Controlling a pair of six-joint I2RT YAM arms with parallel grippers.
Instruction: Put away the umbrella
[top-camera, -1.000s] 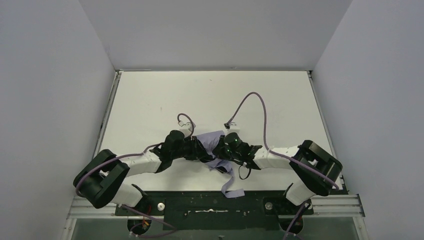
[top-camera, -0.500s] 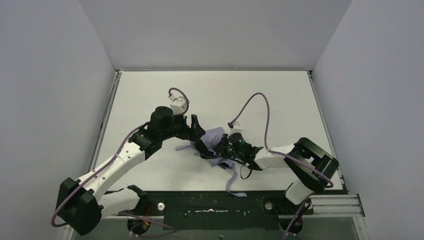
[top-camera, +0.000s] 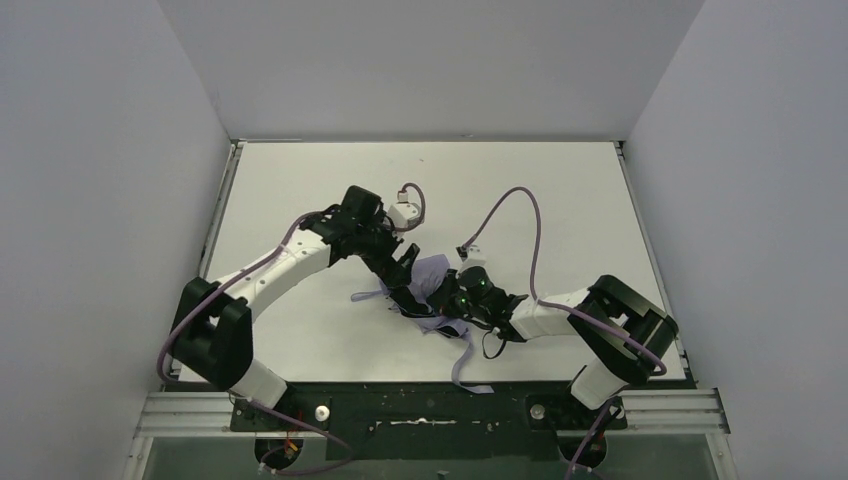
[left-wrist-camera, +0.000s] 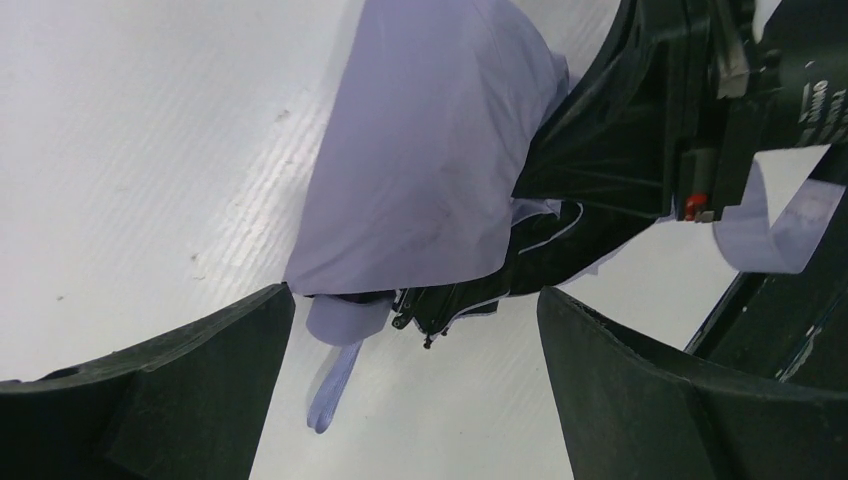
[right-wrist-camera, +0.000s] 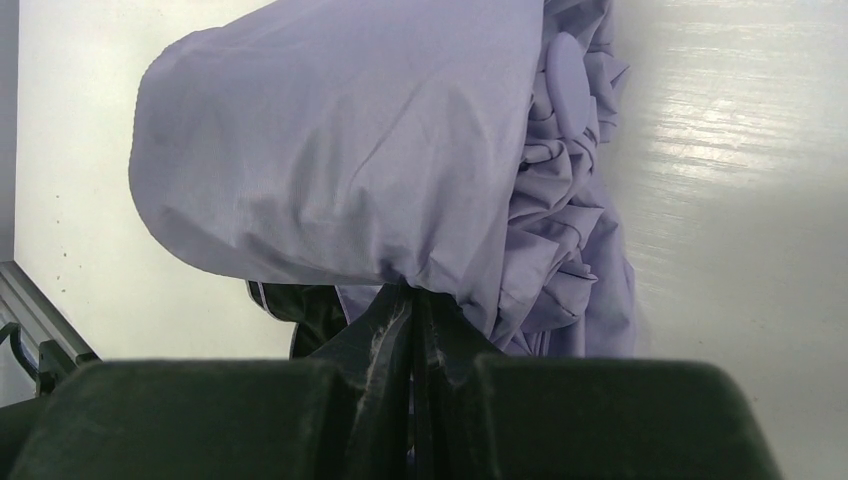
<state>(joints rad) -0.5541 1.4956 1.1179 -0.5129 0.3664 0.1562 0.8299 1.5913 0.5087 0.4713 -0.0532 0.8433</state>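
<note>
The white surface (top-camera: 560, 190) spreads wide on the umbrella (top-camera: 432, 288)'s far side and on both its flanks, bare up to the grey walls (top-camera: 100, 200) that close three edges. On the umbrella's near side the room is short, with the surface's edge and a black rail (top-camera: 420, 405) close by. The left arm (top-camera: 270, 275) arcs round the umbrella's left and far-left side, and the right arm (top-camera: 545, 312) lies low to its right, so the two crowd it from both sides. The umbrella is a crumpled bundle, lavender fabric outside with black folds and thin ribs showing beneath. It lies on the surface between the two claws, nearer the front edge than the back. The left claw (left-wrist-camera: 415, 390) hangs over the umbrella's left end with its fingers spread wide, gripping nothing. The right claw (right-wrist-camera: 412, 335) is pressed together, pinching a fold of lavender canopy at the umbrella's right side. A lavender strap (top-camera: 462, 362) trails from the umbrella toward the near edge, its end at the rail.
</note>
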